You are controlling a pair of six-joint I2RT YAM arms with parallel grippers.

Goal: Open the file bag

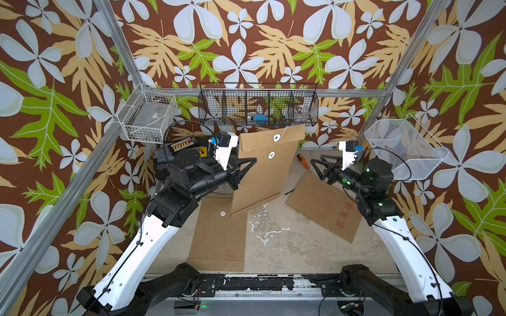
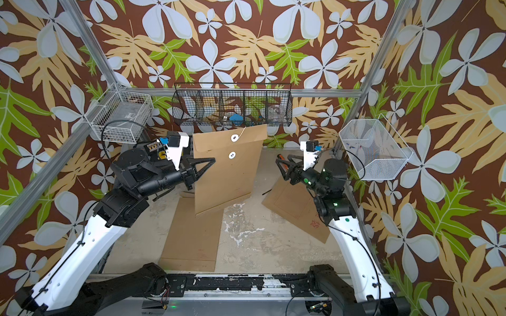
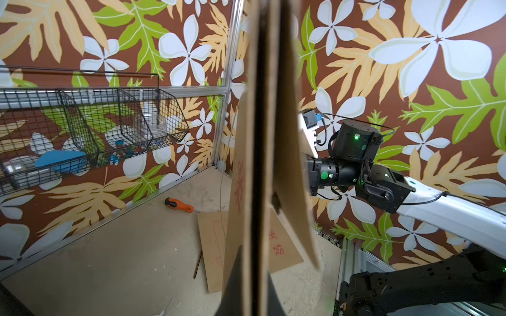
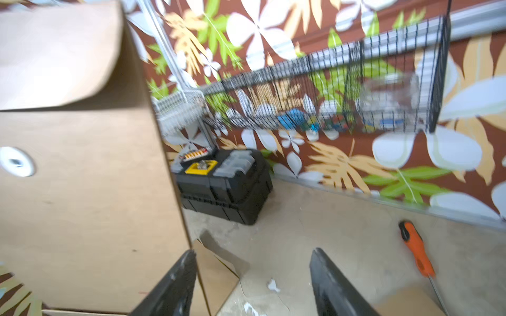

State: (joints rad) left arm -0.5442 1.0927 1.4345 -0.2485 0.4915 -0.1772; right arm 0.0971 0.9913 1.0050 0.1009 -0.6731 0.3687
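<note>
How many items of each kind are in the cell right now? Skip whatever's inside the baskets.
File bags: 3 (upright bag, flat bag showing its button, flat bag showing red print)
Baskets: 3 (white grid basket, black basket, white mesh basket)
Screwdriver: 1
Toolbox: 1
Total: 8

The upright brown kraft-paper file bag (image 1: 262, 169) covers the top of a flat brown paper envelope (image 1: 219, 235) beneath it. The black left arm (image 1: 191, 175) hides most of the black plastic toolbox (image 1: 191, 149). Blur smears the contents of the long black wire basket (image 4: 342, 68) in the right wrist view.
</note>
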